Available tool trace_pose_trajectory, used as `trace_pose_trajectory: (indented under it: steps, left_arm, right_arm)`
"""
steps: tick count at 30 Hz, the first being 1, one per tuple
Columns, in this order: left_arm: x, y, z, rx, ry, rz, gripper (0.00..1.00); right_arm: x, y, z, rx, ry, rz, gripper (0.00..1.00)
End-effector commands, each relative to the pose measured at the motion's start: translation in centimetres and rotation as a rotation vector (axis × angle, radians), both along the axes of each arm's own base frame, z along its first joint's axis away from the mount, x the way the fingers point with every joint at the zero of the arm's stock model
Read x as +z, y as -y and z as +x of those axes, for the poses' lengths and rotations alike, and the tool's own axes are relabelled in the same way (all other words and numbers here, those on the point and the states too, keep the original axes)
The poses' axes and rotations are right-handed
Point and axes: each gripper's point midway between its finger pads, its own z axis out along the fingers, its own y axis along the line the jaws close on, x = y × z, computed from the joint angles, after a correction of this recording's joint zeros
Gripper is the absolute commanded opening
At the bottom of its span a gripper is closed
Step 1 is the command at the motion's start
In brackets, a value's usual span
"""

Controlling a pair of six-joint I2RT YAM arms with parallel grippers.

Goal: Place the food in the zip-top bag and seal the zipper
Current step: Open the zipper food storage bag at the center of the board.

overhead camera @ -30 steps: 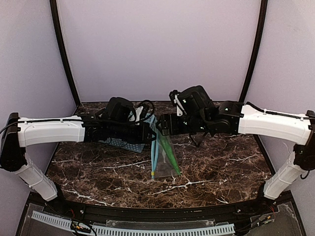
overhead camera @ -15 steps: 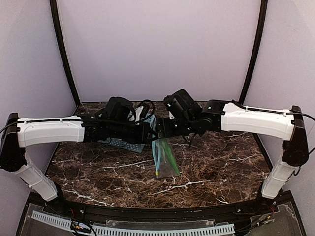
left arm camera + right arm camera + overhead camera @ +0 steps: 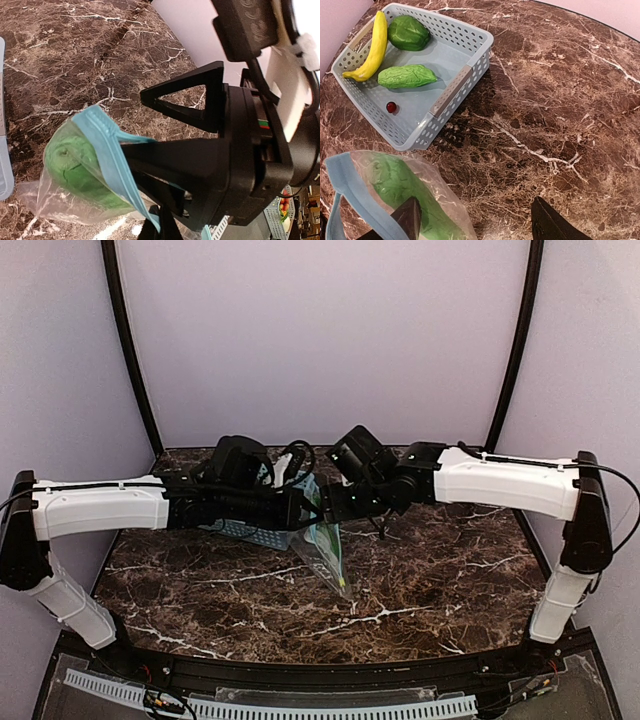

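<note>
The clear zip-top bag (image 3: 331, 546) hangs over the table with one long green cucumber-like piece (image 3: 75, 169) inside. My left gripper (image 3: 160, 227) is shut on the light-blue zipper (image 3: 106, 159) strip at the bag's mouth. My right gripper (image 3: 477, 222) is open right beside the bag (image 3: 427, 192). One fingertip (image 3: 410, 217) lies against the bag's side, the other stands apart over bare table. The rest of the food lies in the basket: a yellow banana (image 3: 374, 45), a dark green bell pepper (image 3: 409, 32) and a second cucumber-like piece (image 3: 406, 76).
The light-blue slotted basket (image 3: 462, 82) sits just behind and left of the bag, with a small red ball (image 3: 391, 107) in it. Brown marble table (image 3: 560, 100) stretches to the right. Both arms meet above the table's centre (image 3: 320, 508).
My right arm has moved lower beside the bag and its jaws have narrowed a little. The hanging bag has tilted. The left arm holds still.
</note>
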Motion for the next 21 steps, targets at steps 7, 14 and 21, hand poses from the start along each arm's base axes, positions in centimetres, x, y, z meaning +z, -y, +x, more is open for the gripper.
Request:
trace_pose_trajectory:
  steps: [7,14,21]
  left_arm:
    - [3.1,1.4,-2.1,-0.162,0.093,-0.121,0.01]
    - [3.5,1.5,-2.5,-0.187,0.099,-0.138,0.01]
    - [-1.4,-4.6,0.5,0.132,0.009,0.132,0.01]
  right_arm:
    - [-1.8,-3.2,-0.6,0.18,-0.12,0.184,0.72]
    - [-3.7,-3.3,-0.9,0.193,-0.16,0.153,0.59]
    - [-0.2,-1.0,-1.4,0.164,-0.103,0.161,0.05]
